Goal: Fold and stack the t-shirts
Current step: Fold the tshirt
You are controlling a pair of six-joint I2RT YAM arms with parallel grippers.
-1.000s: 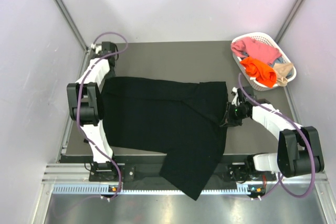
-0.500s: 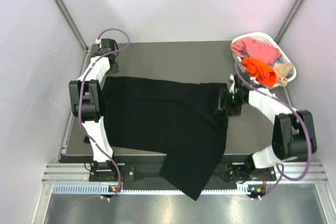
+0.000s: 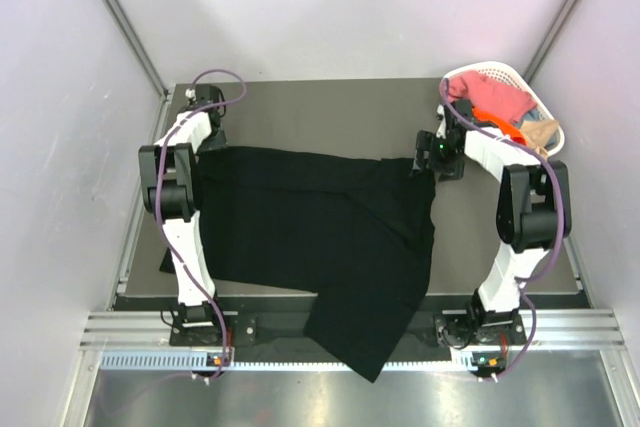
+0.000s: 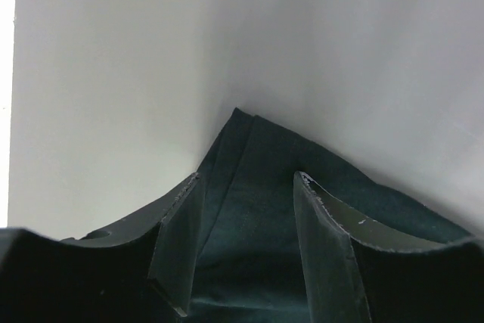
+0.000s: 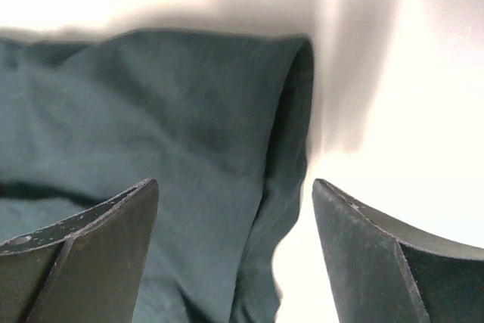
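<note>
We take this for a robotics lab test cell. Plain pale panel walls [image 3: 350, 7] box in a dark table [image 3: 330, 112], with metal struts [image 3: 121, 17] rising at 11 and 1 o'clock. At 6 o'clock an aluminium rail [image 3: 130, 334] carries bolted arm bases [image 3: 195, 319] trailing purple cables [image 3: 220, 73].

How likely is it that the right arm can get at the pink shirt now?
Probably yes. The right gripper is open and holds nothing, close beside the basket, and the pink shirt lies on top there, uncovered.
</note>
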